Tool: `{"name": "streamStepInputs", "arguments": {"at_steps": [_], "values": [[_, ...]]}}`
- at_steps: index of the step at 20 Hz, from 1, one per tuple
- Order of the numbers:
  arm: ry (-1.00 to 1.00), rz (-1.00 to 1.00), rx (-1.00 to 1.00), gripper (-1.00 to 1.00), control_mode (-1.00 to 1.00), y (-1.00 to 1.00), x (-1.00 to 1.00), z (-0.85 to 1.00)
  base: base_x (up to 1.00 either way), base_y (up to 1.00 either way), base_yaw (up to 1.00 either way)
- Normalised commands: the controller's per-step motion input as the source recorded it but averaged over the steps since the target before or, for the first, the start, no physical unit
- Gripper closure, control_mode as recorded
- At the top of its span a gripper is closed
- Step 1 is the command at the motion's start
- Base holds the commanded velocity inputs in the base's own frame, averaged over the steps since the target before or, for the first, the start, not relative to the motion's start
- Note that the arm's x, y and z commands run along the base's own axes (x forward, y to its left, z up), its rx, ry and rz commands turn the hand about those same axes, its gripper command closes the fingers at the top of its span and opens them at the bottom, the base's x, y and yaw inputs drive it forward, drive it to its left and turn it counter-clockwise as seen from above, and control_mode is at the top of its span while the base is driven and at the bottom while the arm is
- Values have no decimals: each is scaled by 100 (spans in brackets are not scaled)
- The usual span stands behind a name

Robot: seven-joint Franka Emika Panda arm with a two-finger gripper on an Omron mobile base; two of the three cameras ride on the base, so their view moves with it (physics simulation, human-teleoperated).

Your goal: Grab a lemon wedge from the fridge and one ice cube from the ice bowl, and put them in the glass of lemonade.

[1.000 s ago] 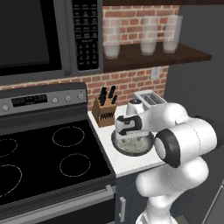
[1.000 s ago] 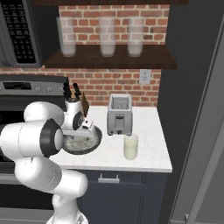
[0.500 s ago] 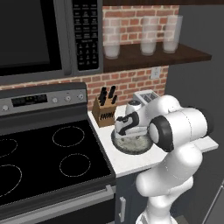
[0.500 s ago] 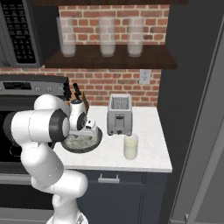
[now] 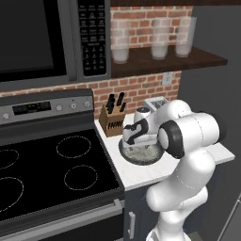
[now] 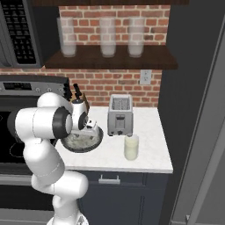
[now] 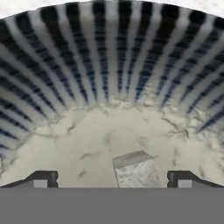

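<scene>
The ice bowl (image 7: pixel 109 57) has a striped wall and a pale speckled floor. One ice cube (image 7: pixel 135 169) lies on that floor, between my gripper's (image 7: pixel 113 179) wide-apart fingertips (image 7: pixel 41 178) and right of centre, and nothing is gripped. From the base views, my gripper (image 5: pixel 133 142) (image 6: pixel 91 130) points down into the ice bowl (image 5: pixel 141 157) (image 6: pixel 81 144) on the white counter. The glass of lemonade (image 6: pixel 131 147) stands to the right of the bowl, near the counter's front. The dark grey fridge (image 6: pixel 193 88) rises at the right. The lemon wedge is out of view.
A toaster (image 6: pixel 120 115) stands behind the glass, and a knife block (image 5: pixel 112 121) sits against the brick wall beside the black stovetop (image 5: pixel 52 169). Tall clear glasses (image 6: pixel 107 37) line the shelf above. The microwave (image 5: pixel 42 37) hangs over the stove.
My arm's elbow has swung and the hand has stayed at about the same height over the ice bowl. The jaws have stayed wide apart.
</scene>
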Motion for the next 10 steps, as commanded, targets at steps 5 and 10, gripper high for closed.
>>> {"name": "streamStepInputs", "arguments": {"at_steps": [5,10], "values": [[0,0,0,100,-100,0,7,-33,0,0,0],[0,0,0,100,-100,0,2,-39,0,0,0]]}}
